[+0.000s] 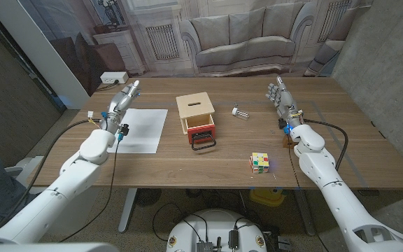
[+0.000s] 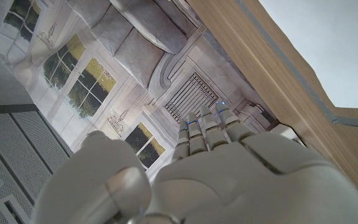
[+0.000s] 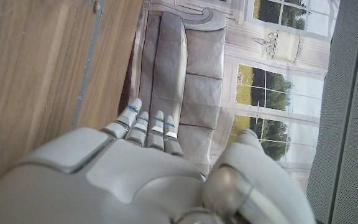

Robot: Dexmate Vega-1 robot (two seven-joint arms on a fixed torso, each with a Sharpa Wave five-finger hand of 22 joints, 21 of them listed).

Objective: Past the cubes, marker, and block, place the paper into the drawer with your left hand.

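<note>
Two robot hands stand at either side of the wooden tabletop (image 1: 313,168), each holding nothing. The left hand (image 1: 119,103) is raised at the far left corner of the white paper sheet (image 1: 140,129), its fingers (image 1: 133,87) extended and slightly apart; it does not touch the sheet. In the left wrist view the same hand (image 2: 229,168) shows its fingers straight and side by side, with the paper (image 2: 328,43) just beside it. The right hand (image 1: 282,98) is up near the tabletop's right side, its fingers loosely apart and gently curved.

The paper lies flat on the left part of the tabletop, just left of the small wooden box (image 1: 195,112). The box's red drawer (image 1: 201,130) is pulled out toward the robot, with a black handle at its front. A small silvery object (image 1: 241,112), too small to identify, lies between the box and the right hand. A colourful puzzle cube (image 1: 259,162) sits nearer the front edge, right of the drawer.
</note>
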